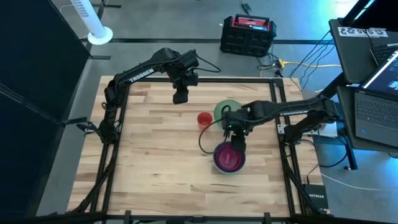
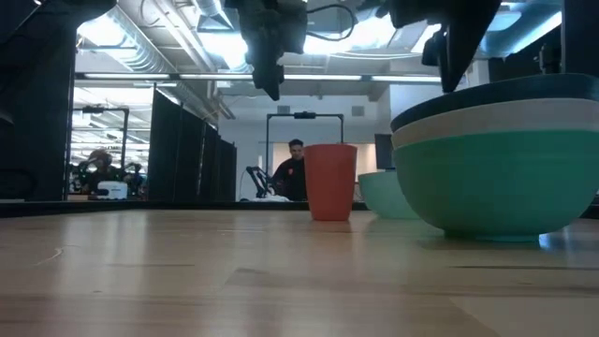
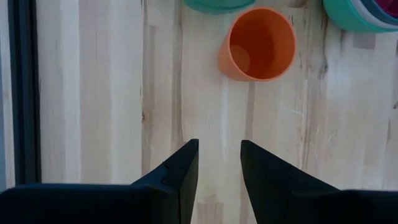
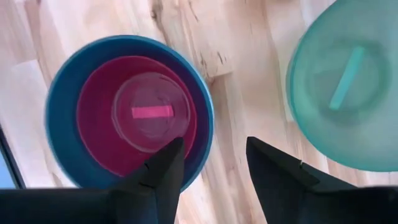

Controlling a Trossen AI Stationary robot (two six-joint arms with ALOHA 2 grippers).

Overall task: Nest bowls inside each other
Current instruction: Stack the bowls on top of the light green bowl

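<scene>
Nearest the low camera stands a stack of bowls (image 2: pixel 496 159): a green bowl (image 2: pixel 496 187) at the bottom, a white rim (image 2: pixel 487 122) above it and a dark teal-blue rim (image 2: pixel 505 94) on top. Farther back sit a red cup (image 2: pixel 330 182) and a pale translucent green bowl (image 2: pixel 384 195), with a person (image 2: pixel 292 173) in the room behind.

From above, the right gripper (image 1: pixel 235 144) hangs over the stack (image 1: pixel 229 158), where a pink bowl (image 1: pixel 229 158) lies innermost. The pale green bowl (image 1: pixel 225 111) rests just behind, the red cup (image 1: pixel 204 119) beside it. The left gripper (image 1: pixel 180 96) hovers over the bare wooden table (image 1: pixel 155 162), well apart from the bowls.

Past the left wrist's fingers (image 3: pixel 180 177), which stand slightly parted and hold nothing, the cup (image 3: pixel 258 43) is upright.

At the right wrist, the fingers (image 4: pixel 161 168) are spread wide and empty, above the teal-blue bowl's (image 4: pixel 59 124) edge; the pink bowl (image 4: pixel 96 130) sits inside it, the pale green bowl (image 4: pixel 345 87) apart.
</scene>
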